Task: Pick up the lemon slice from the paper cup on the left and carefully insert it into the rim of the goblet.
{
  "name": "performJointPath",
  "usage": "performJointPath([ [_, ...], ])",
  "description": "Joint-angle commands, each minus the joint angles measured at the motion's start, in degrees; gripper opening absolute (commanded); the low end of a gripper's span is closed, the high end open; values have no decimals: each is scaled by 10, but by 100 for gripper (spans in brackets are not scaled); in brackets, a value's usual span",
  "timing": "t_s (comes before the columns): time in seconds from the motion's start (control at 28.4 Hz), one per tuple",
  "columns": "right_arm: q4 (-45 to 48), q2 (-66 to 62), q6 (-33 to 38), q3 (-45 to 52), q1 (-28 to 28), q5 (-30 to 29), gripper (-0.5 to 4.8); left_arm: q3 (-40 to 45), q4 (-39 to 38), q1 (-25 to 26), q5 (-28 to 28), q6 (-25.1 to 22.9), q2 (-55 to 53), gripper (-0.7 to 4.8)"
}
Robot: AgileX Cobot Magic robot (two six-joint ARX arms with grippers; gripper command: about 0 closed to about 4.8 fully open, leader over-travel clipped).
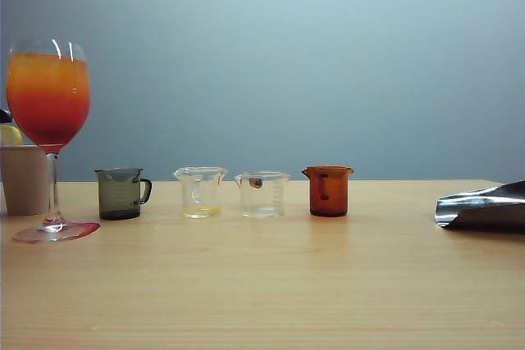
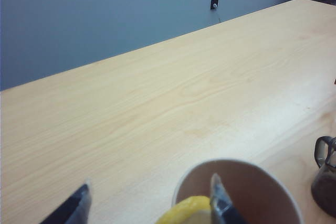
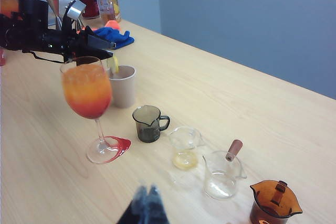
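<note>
Exterior view: the goblet [image 1: 49,104] stands at the far left edge of the table [image 1: 271,284], its bowl wholly inside the frame; behind it the paper cup [image 1: 25,179] is half cropped, and only a sliver of the lemon slice [image 1: 10,134] shows above its rim. The left gripper is barely visible here. At the right edge a dark, glossy metal object lies on the table, its right end out of frame.

Left wrist view: the left gripper [image 2: 149,203] has its jaws spread wide, one finger inside the cup [image 2: 252,187], the other outside it; the slice [image 2: 184,212] lies at the cup's mouth, cut off by the frame, grasped by neither finger.

Right wrist view: the right gripper [image 3: 146,203] appears blurred, fingers pressed together, gripping nothing, well apart from the goblet [image 3: 88,90]. Open tabletop lies in front of the row of a grey cup [image 3: 148,123], two clear beakers [image 3: 185,148] and an amber beaker [image 3: 273,203].
</note>
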State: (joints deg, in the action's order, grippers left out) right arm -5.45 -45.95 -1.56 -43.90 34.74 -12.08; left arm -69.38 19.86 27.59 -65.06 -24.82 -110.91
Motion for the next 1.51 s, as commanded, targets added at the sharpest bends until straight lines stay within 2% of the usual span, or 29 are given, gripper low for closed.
performJointPath([
  [0.04, 9, 1, 0, -3, 0, 4, -5, -4, 5, 1, -7, -3, -7, 292],
  [0.39, 9, -5, 0, -3, 0, 6, -5, -9, -27, 0, -31, -2, -24, 271],
  [0.42, 10, -5, 0, -3, 0, 6, -5, -9, -30, 0, -31, -2, -24, 260],
  [0.49, 10, -5, 0, -3, 0, 6, -5, -9, -34, 0, -31, -2, -24, 200],
  [0.81, 10, -5, 0, -3, 0, 5, -5, -10, -50, 0, -37, 0, -24, 198],
  [0.88, 10, -5, 0, -3, 0, 6, -5, -10, -50, 0, -45, 0, -24, 173],
  [0.99, 10, -5, 0, -3, 0, 6, -5, -10, -50, 0, -46, 0, -24, 168],
  [1.06, 10, -5, 0, -3, 0, 6, -5, -10, -50, 0, -46, 0, -24, 124],
  [1.09, 10, -5, 0, -3, 0, 6, -5, -10, -50, 0, -46, 0, -24, 121],
  [1.34, 10, -5, 0, -3, 0, 6, -5, -10, -50, 0, -46, 0, -24, 131],
  [1.41, 10, -5, 0, -3, 0, 6, -5, -11, -50, 0, -46, 2, -24, 192],
  [1.51, 10, -5, -2, -3, 0, 6, -5, -12, -50, 0, -46, 2, -24, 179],
])
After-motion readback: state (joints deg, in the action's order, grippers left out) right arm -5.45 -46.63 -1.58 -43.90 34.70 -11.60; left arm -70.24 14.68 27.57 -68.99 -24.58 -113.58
